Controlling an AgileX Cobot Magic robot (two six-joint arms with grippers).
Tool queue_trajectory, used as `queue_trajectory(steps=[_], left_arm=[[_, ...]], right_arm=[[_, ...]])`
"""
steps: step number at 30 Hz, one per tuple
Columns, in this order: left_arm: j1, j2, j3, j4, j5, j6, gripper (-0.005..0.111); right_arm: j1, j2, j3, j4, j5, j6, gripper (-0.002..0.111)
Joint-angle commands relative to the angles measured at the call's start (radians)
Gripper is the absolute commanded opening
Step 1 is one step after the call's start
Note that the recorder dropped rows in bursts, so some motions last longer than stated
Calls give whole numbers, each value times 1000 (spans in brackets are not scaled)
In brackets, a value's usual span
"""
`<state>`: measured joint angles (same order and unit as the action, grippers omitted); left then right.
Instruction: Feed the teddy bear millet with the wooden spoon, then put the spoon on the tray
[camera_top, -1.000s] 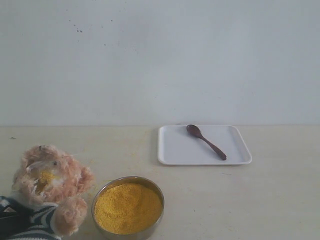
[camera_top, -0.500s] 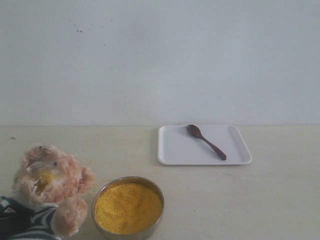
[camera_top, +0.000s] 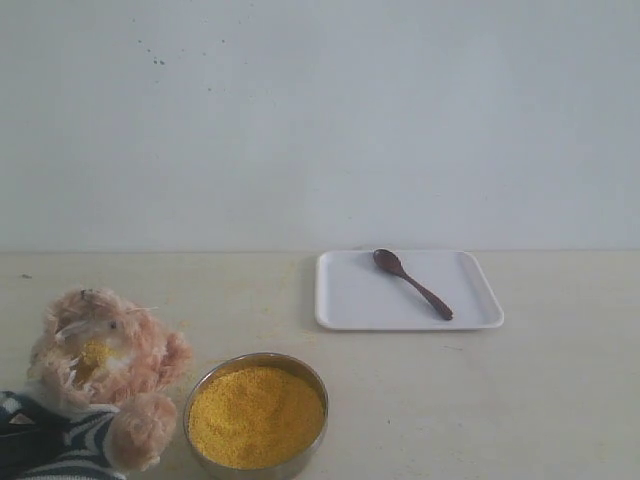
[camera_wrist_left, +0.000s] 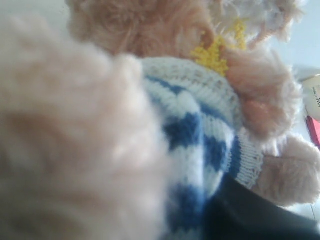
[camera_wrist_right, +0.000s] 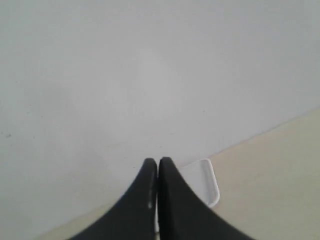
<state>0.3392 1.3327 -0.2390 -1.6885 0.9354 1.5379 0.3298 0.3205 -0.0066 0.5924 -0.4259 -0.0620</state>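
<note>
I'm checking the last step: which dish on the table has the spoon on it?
The flat white tray: the wooden spoon lies on it. The round metal bowl holds only yellow millet.

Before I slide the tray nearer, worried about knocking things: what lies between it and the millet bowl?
Nothing; the exterior view shows only bare table between the millet and the tray.

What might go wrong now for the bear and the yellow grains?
1. Some grains are stuck on the face of the bear. They may drop onto the table and make a mess.
2. The bear leans right beside the full bowl. If it tips over, its paw might bump the bowl and spill more grains.
</note>
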Motion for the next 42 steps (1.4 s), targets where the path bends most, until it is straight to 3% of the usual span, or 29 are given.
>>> queue_trajectory(steps=[1,4,7,24,28,33,42], left_arm=[[0,0,6,-27,63,5,4],[0,0,6,-27,63,5,4],[0,0,6,-27,63,5,4],[0,0,6,-34,64,5,4],[0,0,6,-22,64,5,4],[0,0,6,-24,64,5,4],[0,0,6,-28,62,5,4]], right_arm=[[4,1,7,64,-15,-82,0],[4,1,7,-79,24,-346,0],[4,1,7,-79,72,-533,0],[4,1,7,-79,58,-539,0],[4,-110,7,-72,78,-539,0],[4,-313,7,-46,181,-531,0],[1,-320,7,-214,310,-462,0]])
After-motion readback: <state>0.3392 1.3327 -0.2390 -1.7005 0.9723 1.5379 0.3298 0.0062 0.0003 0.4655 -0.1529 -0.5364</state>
